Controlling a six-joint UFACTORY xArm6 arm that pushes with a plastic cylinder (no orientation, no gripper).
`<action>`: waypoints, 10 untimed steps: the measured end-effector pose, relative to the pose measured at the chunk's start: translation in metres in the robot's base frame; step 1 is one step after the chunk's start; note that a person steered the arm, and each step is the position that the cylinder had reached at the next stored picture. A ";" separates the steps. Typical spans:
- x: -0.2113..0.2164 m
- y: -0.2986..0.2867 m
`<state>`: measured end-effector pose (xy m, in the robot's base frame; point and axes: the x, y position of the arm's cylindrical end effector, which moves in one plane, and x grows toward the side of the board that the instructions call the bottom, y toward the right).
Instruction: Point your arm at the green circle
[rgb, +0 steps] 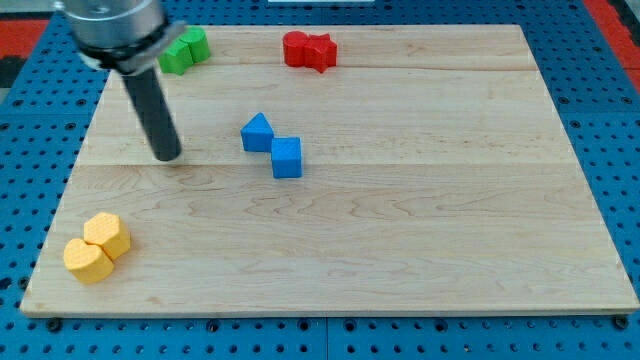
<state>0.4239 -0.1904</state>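
Two green blocks (185, 50) sit touching at the view's top left of the wooden board (420, 230), partly hidden behind my arm; which one is the circle I cannot tell. My tip (167, 156) rests on the board below them, about a hundred pixels toward the view's bottom, touching no block. The rod rises up and left to the metal arm body at the view's top left corner.
A red pair of blocks (308, 50) lies at the top centre. A blue triangle (257, 132) and a blue cube (287, 157) sit right of my tip. Two yellow blocks (97, 247) lie at the bottom left.
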 end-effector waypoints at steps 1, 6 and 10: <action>-0.041 0.050; -0.163 0.072; -0.174 0.082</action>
<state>0.2498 -0.1081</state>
